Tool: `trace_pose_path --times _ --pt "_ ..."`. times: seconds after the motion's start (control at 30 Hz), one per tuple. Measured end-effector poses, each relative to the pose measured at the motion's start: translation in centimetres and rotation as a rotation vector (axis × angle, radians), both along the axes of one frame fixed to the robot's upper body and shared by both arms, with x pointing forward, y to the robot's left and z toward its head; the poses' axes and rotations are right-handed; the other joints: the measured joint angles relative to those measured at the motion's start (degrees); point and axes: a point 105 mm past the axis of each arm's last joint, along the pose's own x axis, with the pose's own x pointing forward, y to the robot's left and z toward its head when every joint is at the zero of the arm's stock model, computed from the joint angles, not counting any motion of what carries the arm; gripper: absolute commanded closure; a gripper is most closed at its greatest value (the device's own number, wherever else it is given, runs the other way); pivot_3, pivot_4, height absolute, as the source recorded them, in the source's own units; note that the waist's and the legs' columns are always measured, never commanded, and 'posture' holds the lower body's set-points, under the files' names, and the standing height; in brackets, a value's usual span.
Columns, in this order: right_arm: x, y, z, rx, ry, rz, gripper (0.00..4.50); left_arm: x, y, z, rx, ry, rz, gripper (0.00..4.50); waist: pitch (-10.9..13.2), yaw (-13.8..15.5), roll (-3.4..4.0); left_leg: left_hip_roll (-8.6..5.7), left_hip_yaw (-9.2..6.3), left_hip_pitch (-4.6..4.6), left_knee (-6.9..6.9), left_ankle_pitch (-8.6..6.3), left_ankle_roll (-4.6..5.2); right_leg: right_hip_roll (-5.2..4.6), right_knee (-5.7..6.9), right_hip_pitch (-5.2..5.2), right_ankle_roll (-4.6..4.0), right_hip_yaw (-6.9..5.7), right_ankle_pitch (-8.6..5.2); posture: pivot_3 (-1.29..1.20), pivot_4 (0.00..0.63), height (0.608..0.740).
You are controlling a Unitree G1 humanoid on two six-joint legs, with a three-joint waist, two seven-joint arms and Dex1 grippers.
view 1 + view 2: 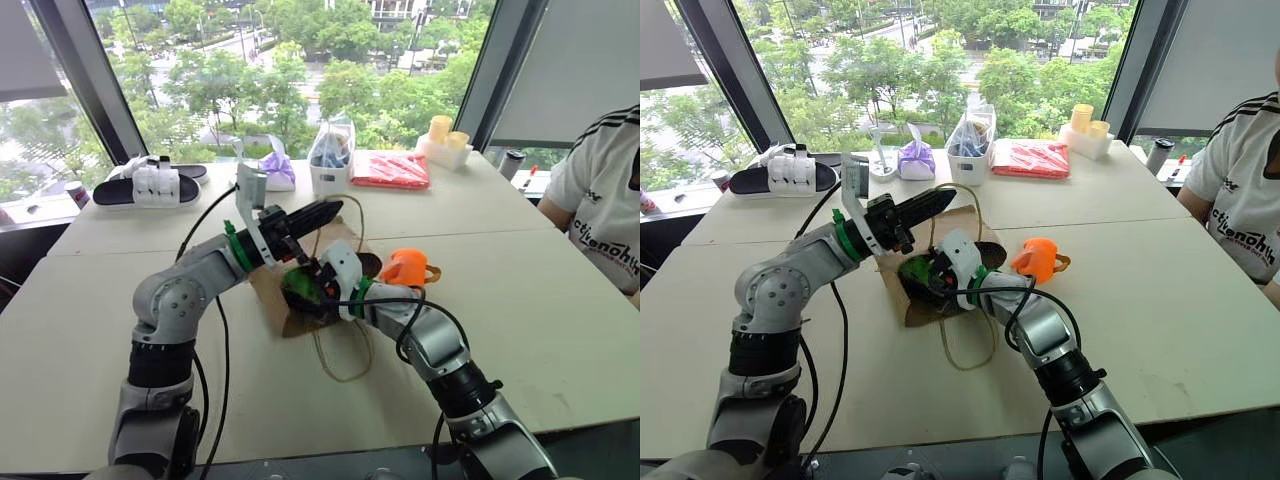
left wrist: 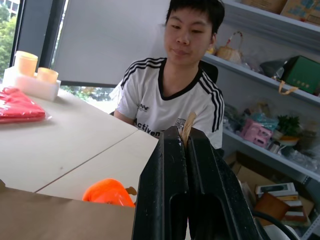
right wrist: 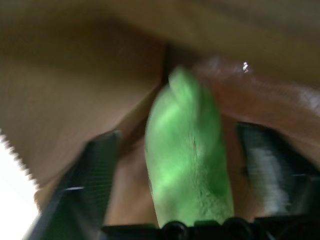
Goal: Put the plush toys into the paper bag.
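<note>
Green plush toy (image 3: 187, 155), seemingly between right gripper (image 3: 185, 165) fingers

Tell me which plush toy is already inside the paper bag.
The green plush toy: it sits inside the paper bag mouth, between the right hand's spread fingers. The orange plush toy lies outside on the table, beside the bag.

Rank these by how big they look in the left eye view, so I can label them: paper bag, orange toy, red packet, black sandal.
1. paper bag
2. black sandal, red packet: look alike, unranked
3. orange toy, though nearer the camera
</note>
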Motion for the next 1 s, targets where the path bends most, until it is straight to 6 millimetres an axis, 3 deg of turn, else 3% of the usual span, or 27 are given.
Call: trace_pose_path --times 0.13,0.3,0.4,0.47,0.57,0.73,0.87,1.0 --pt "-1.1 -1.6 1.3 -0.051 -0.077 -0.007 0.06 0.1 0.3 -0.2 -0.006 0.009 0.011 4.5 0.0 0.21 0.0 -0.01 -0.02 -0.05 0.0 0.0 0.01 -0.01 -0.02 -0.01 0.0 0.0 0.0 0.0 0.15 0.74" --pt "-3.2 -5.5 5.4 -0.023 -0.139 -0.07 0.06 0.3 0.9 -0.4 -0.01 0.015 0.03 4.5 0.0 0.32 0.0 -0.01 -0.04 -0.07 0.0 -0.08 0.15 0.0 -0.05 -0.01 0.0 -0.01 0.0 0.0 0.15 0.74" --pt "-4.8 -8.9 7.7 0.027 -0.147 -0.133 0.06 0.3 1.1 -0.4 -0.011 0.016 0.038 4.5 0.0 0.45 0.0 -0.01 -0.03 -0.07 0.01 -0.16 0.29 -0.01 -0.09 0.02 0.0 -0.01 0.0 0.0 0.15 0.74" --pt "-4.8 -11.6 8.2 0.021 -0.146 -0.223 0.06 0.4 1.2 -0.4 -0.014 0.014 0.043 4.5 0.0 0.52 -0.01 -0.01 -0.02 -0.05 0.02 -0.19 0.34 -0.02 -0.1 0.07 0.0 -0.02 0.0 0.0 0.15 0.74" --pt "-2.8 -16.3 5.3 -0.045 -0.077 -0.414 0.06 0.3 1.3 -0.4 -0.016 0.013 0.043 4.5 -0.01 0.39 -0.02 -0.01 0.07 0.0 0.02 -0.2 0.36 -0.02 -0.1 0.13 0.0 0.0 0.0 0.0 0.15 0.74" --pt "0.9 -18.9 0.9 -0.08 -0.005 -0.559 0.06 0.3 1.1 -0.4 -0.015 0.01 0.033 4.5 0.02 -0.22 0.03 0.04 0.23 0.1 -0.03 -0.19 0.34 0.0 -0.05 0.07 0.0 0.09 0.0 0.0 0.15 0.74" --pt "4.0 -19.0 -2.7 -0.078 0.052 -0.625 0.06 0.3 1.2 -0.3 -0.009 0.007 0.034 4.5 0.04 -0.06 0.07 0.03 0.22 0.09 -0.03 -0.05 0.09 -0.01 -0.04 0.07 0.0 0.11 0.0 0.0 0.15 0.74" --pt "6.1 -18.1 -3.2 -0.047 0.066 -0.645 0.06 0.3 1.3 -0.3 -0.005 0.005 0.041 4.5 0.05 0.1 0.07 0.01 0.2 0.03 -0.01 -0.02 0.04 -0.03 -0.1 0.05 0.0 0.11 0.0 0.0 0.15 0.74"
